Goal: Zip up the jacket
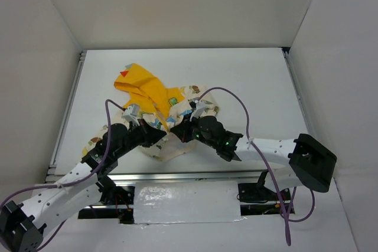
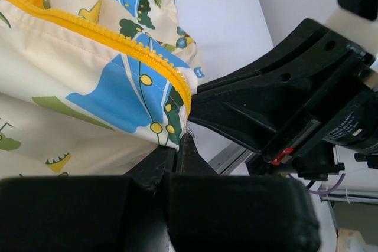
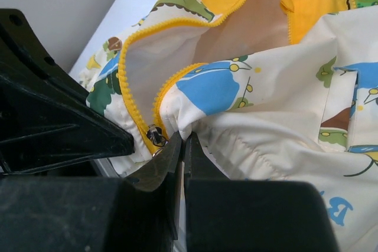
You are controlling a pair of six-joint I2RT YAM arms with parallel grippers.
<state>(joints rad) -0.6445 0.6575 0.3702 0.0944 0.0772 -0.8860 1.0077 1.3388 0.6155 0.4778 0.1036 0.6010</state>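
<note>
Two clamped tight on the jacket [image 1: 147,92] hem: left end effector [image 2: 179,144], right end effector [image 3: 181,146].

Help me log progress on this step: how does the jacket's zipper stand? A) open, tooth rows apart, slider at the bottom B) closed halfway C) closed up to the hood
A: in the right wrist view, the yellow tooth rows of the jacket spread apart above the slider, low beside the right end effector.
</note>
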